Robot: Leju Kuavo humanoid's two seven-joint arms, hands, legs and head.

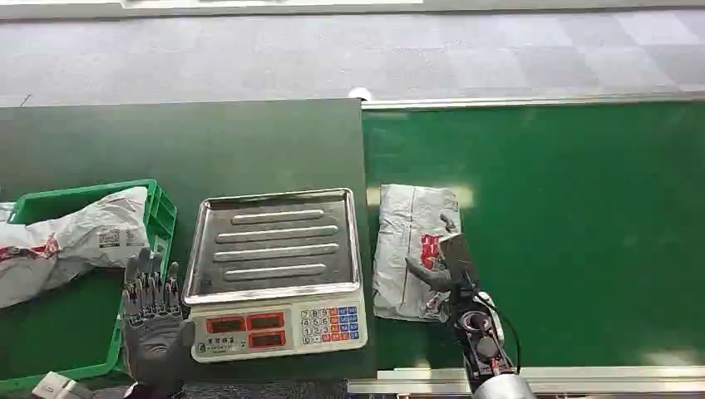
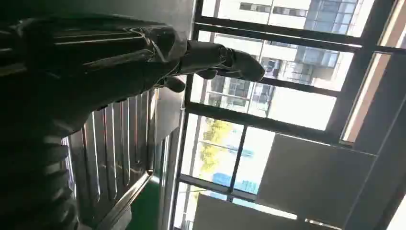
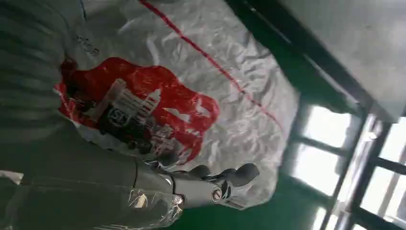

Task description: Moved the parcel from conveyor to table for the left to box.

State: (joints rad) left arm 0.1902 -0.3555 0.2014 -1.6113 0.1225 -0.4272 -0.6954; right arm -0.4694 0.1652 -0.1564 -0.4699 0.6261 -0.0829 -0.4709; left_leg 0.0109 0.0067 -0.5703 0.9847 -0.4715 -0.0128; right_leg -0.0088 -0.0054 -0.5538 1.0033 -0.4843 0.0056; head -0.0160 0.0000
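You're barely started: the parcel [image 1: 413, 249] is on the conveyor [image 1: 582, 233] beside the desk [image 1: 183, 150], your right hand [image 1: 445, 266] over it (can't tell if gripping), left hand [image 1: 152, 312] released.

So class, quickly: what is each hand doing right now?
Left hand: open, holding nothing, beside the scale.
Right hand: on the parcel; grip cannot be told.

Crinkled glossy plastic parcel [image 1: 411, 249], shiny ribbed metal scale tray [image 1: 273, 243], glossy green belt [image 1: 574, 224].
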